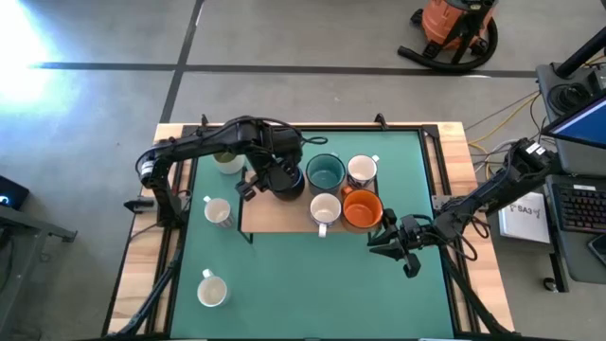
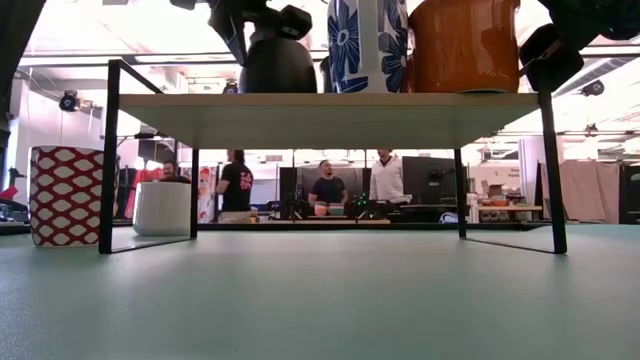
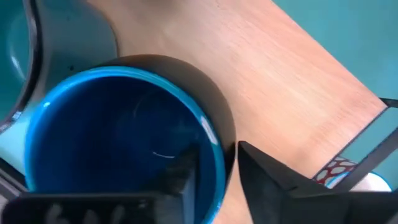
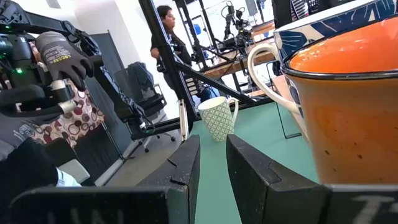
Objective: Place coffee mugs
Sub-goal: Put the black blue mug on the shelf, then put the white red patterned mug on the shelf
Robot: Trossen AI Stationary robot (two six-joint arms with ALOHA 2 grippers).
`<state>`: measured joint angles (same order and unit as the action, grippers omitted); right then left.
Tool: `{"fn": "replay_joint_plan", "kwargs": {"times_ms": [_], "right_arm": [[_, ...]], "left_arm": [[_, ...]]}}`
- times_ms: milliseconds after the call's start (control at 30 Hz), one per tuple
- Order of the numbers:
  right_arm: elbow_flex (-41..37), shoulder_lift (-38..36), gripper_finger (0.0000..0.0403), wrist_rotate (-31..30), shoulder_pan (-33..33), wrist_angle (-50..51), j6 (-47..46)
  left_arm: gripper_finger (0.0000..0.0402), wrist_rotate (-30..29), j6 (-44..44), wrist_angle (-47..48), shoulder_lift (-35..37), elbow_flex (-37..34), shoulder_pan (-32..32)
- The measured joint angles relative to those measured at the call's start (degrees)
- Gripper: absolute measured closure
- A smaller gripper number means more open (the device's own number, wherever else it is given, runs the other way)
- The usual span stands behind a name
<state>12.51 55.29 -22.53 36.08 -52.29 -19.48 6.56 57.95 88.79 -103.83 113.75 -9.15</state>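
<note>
On the green bench [image 1: 312, 284] stands a low wooden shelf [image 1: 284, 216] on thin black legs, and most of the mugs are on it. The left gripper [image 1: 275, 175] is over the navy mug [image 1: 289, 182], which sits at the left end of the shelf. In the left wrist view one finger [image 3: 180, 180] is inside the blue bowl of this mug [image 3: 124, 137] and the other is outside, with the rim between them. There seems to be a little space around the rim, but I cannot tell for sure if the fingers pinch it or have let go.

Just beside the navy mug is the teal mug [image 1: 326, 172], and next to that the patterned mug [image 1: 362, 170]. In front of them stand a white mug [image 1: 325, 210] and the orange mug [image 1: 361, 209], touching or almost touching each other.

The right gripper [image 1: 390, 239] hangs just beside the orange mug, near the right front corner of the shelf. Its fingers [image 4: 186, 168] are a little apart and hold nothing; the orange mug [image 4: 348, 112] is close to them.

Three more mugs are on the bench itself, left of the shelf: an olive one [image 1: 227, 161] at the back, a white one [image 1: 218, 211] in the middle, and another white one [image 1: 211, 290] near the front.

In the low view some people [image 2: 330, 188] are in the room behind.
</note>
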Motion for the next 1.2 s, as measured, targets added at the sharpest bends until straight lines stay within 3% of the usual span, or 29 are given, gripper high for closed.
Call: {"fn": "replay_joint_plan", "kwargs": {"times_ms": [300, 667, 900, 1033, 1200], "right_arm": [[0.0, 0.0, 0.0335, 0.0, 0.0, 0.0, 0.0], [0.0, 0.0, 0.0335, 0.0, 0.0, 0.0, 0.0], [0.0, 0.0, 0.0335, 0.0, 0.0, 0.0, 0.0], [0.0, 0.0, 0.0335, 0.0, 0.0, 0.0, 0.0], [0.0, 0.0, 0.0335, 0.0, 0.0, 0.0, 0.0]], "left_arm": [[0.0246, -3.5, 0.0, -3.4, 0.0, 0.0, -0.2], [0.0244, -3.6, -2.1, -3.8, 0.0, 0.0, -0.3], [0.0244, -3.7, -4.6, 0.8, 0.1, 5.0, -0.3], [0.0244, -4.0, -9.5, 1.1, 0.6, 7.7, -0.3], [0.0244, -4.7, -15.9, 1.1, 3.4, 5.8, -0.4]]}}
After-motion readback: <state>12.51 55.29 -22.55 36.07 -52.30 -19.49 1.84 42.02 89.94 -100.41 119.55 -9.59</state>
